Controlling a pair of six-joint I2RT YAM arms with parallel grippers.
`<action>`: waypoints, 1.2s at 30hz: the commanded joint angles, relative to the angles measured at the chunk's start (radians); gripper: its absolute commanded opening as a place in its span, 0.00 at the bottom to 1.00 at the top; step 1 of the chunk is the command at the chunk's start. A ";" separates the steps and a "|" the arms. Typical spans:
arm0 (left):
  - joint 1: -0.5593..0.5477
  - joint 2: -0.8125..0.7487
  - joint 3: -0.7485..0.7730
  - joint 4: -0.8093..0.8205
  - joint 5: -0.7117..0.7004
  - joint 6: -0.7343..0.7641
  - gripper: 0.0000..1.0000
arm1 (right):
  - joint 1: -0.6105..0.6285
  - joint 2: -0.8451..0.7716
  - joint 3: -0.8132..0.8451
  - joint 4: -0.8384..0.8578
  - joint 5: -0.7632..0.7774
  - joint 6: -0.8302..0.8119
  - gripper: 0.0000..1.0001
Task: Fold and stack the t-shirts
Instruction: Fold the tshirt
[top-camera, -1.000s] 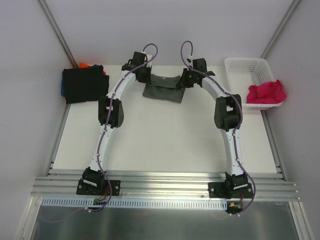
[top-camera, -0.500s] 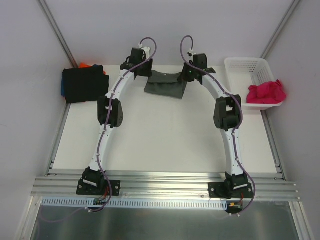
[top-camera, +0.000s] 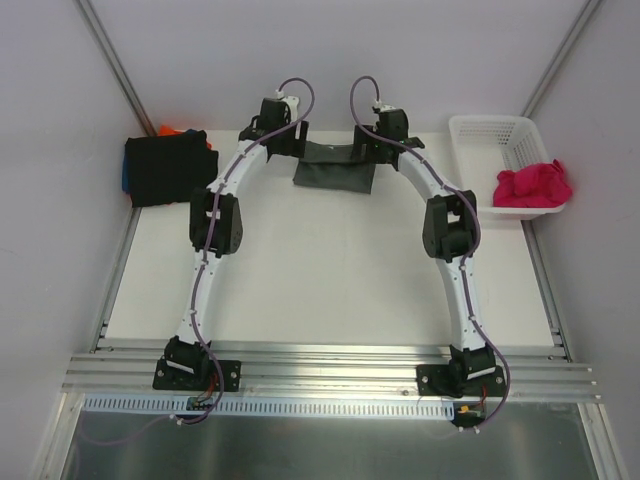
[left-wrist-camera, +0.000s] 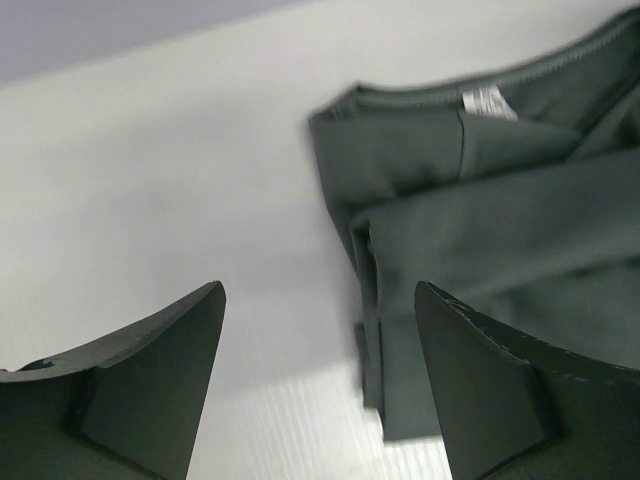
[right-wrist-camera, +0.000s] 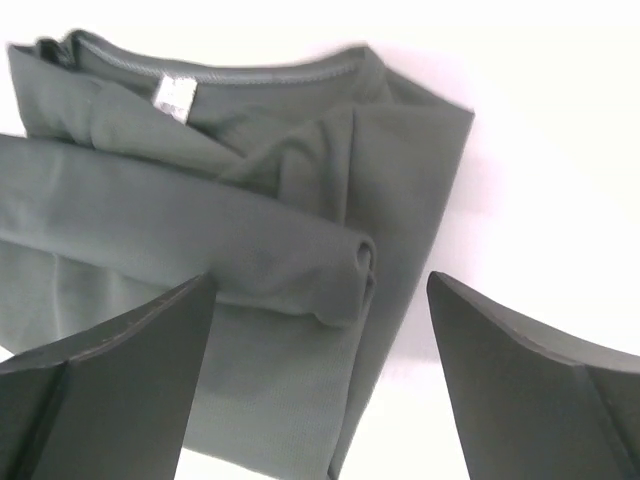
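The folded dark grey cloth t-shirt (top-camera: 335, 172) lies at the white table's (top-camera: 300, 280) far middle. The left gripper (left-wrist-camera: 320, 390) and right gripper (right-wrist-camera: 320, 380) hang over it, fingers wide apart, holding nothing. Best lift straight up, so no fold gets pulled

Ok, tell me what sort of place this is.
Probably a robotics lab test cell, not a home or a laundry: two robot arms bolted to an aluminium rail, a white table boxed in by plain white panels, and a dark grey t-shirt laid out for practice.
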 joint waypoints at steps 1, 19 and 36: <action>-0.011 -0.189 -0.090 -0.029 0.051 -0.061 0.77 | 0.007 -0.148 -0.044 0.011 0.018 -0.013 0.91; -0.015 -0.815 -0.609 -0.111 -0.058 0.086 0.78 | 0.035 -0.143 -0.131 0.067 -0.390 0.315 0.74; -0.012 -0.911 -0.659 -0.152 -0.156 0.175 0.80 | 0.013 -0.121 -0.312 0.048 -0.442 0.436 0.75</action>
